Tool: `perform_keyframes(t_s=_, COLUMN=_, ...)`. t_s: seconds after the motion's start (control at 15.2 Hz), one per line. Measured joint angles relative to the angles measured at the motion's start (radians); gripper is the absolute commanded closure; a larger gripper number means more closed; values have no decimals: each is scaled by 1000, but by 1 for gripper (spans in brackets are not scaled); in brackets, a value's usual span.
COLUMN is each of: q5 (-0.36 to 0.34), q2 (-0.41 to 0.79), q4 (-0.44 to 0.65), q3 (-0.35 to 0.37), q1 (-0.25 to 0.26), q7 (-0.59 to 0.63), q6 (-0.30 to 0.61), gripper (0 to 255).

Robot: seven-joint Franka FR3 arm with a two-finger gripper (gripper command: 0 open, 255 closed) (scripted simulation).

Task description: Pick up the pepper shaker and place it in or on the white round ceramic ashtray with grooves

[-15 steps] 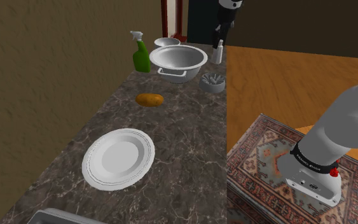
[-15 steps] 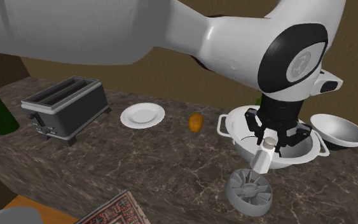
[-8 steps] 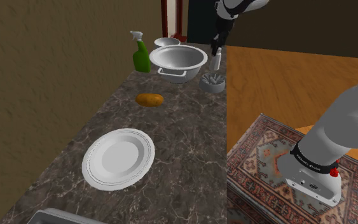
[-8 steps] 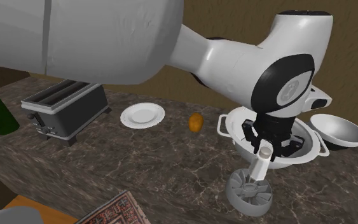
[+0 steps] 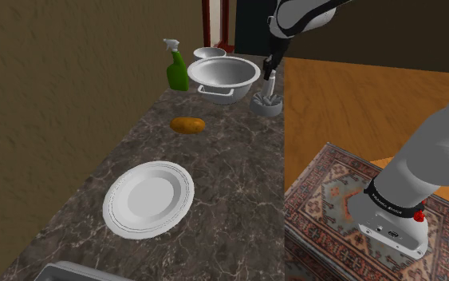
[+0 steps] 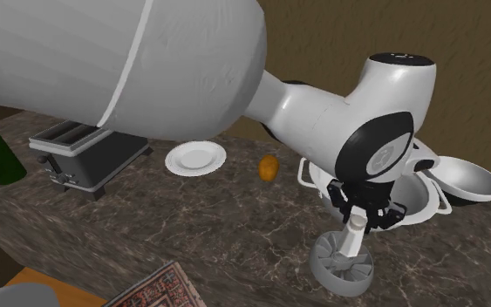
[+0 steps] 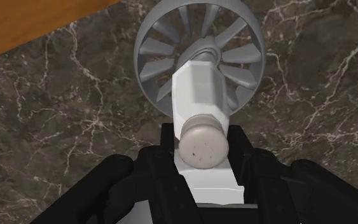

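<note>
The end effector is clamped on the pepper shaker. Its black fingers press the pale body from both sides just under the rounded, speckled cap. The shaker hangs straight below the end effector, and its lower end sits over the hub of the grey, round, grooved ashtray — whether it touches the hub I cannot tell. In the second exterior view the end effector holds the shaker slightly tilted above the ashtray, which rests on the dark marbled worktop directly beneath. A large handled bowl stands just beside the end effector, toward the shoulder view's left — a green spray bottle is farther that way.
</note>
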Motion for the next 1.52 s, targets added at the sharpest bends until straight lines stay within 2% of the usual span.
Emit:
perform_keyframes(t_s=0.26, q5=1, q2=16, q4=-25, q3=-1, q1=0, q7=0, q6=41, gripper=255)
perform_keyframes(t_s=0.59, q5=1, q2=19, q4=-26, q3=-1, q1=-1, q7=-1, q6=46, gripper=255)
perform_keyframes(t_s=0.66, q5=1, q2=19, q4=-26, q3=-1, q1=-1, q7=-1, q6=46, gripper=0)
perform_keyframes(t_s=1.06, q5=1, q2=19, q4=-26, q3=-1, q1=-1, q7=-1, q6=46, gripper=0)
perform_keyframes(t_s=1.32, q5=-3, q2=-35, q4=15, q3=1, q1=0, q7=0, q6=-48, gripper=0)
perform_keyframes(t_s=1.52, q5=-5, q2=-54, q4=21, q3=3, q1=1, q7=4, q6=-73, gripper=0)
